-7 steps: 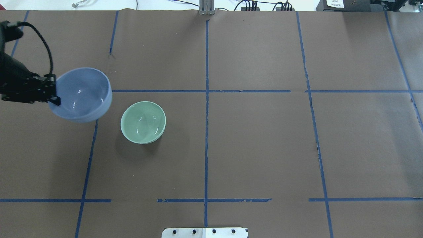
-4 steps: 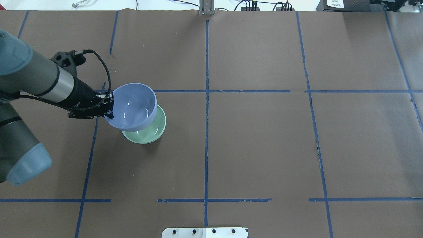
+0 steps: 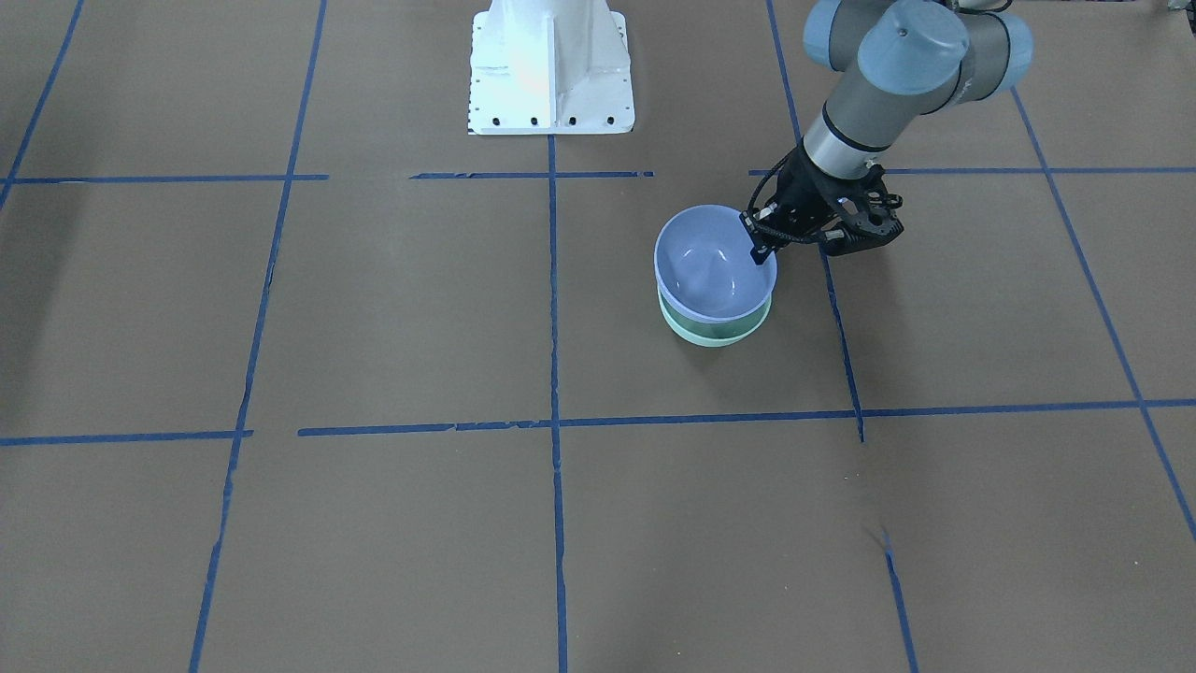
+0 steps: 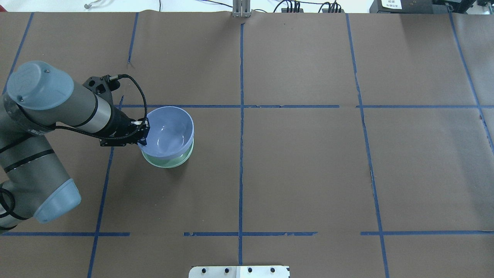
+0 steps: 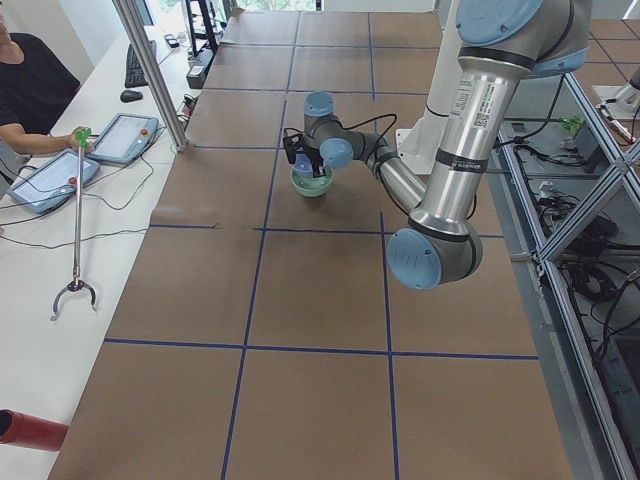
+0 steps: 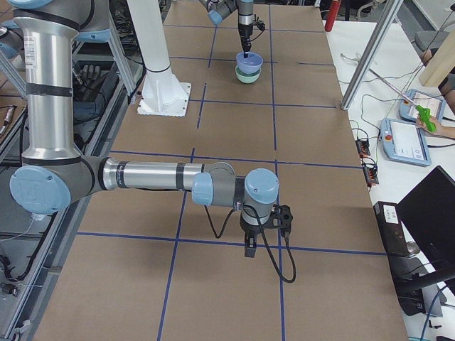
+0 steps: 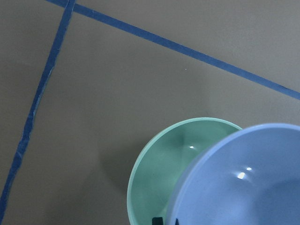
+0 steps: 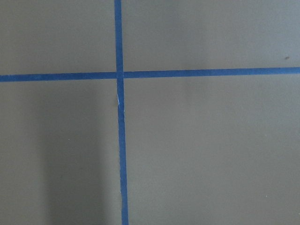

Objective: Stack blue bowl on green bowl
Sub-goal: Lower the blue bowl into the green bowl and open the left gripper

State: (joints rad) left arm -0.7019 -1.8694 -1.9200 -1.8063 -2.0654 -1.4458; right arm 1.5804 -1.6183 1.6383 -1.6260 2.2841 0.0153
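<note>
The left gripper [image 4: 143, 133] has carried the blue bowl [image 4: 170, 131] across, and now it is right over the green bowl [image 4: 166, 163] on the tabletop [image 4: 301, 173], hiding most of it. The gripper is pinched on the blue bowl's rim; the bowl is round, with no long side, and its mouth faces up. The right gripper [image 6: 250, 250] hangs far away, and it is open.
</note>
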